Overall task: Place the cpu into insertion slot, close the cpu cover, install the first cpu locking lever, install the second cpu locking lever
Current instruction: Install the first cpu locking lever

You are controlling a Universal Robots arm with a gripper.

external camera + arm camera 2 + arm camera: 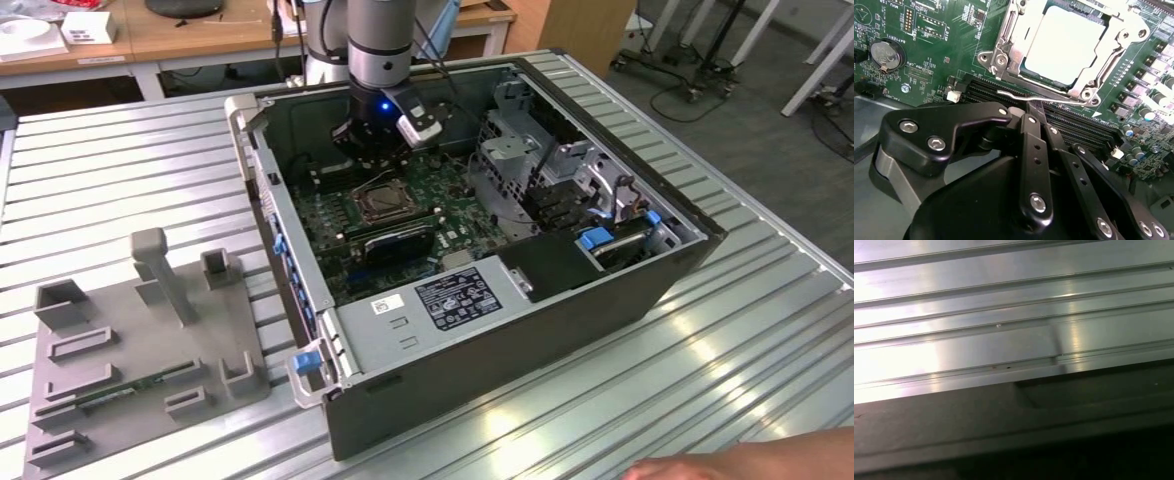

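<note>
You'll find the cpu (1064,45), a small flat square chip with a dull silver-grey metal top, lying level and face up in the dark, silver-rimmed insertion slot (382,203) on the green circuit board (929,75). The cpu cover (1006,47), a thin silver metal frame, is folded down over its edges. A slim silver wire locking lever (1013,94) runs lengthwise along the socket's side, parallel with the long black memory slots (1079,122). Your black, link-armed gripper (1038,107) has its fingers drawn together at the lever's hooked end; whether the wire is pinched, you cannot tell.
</note>
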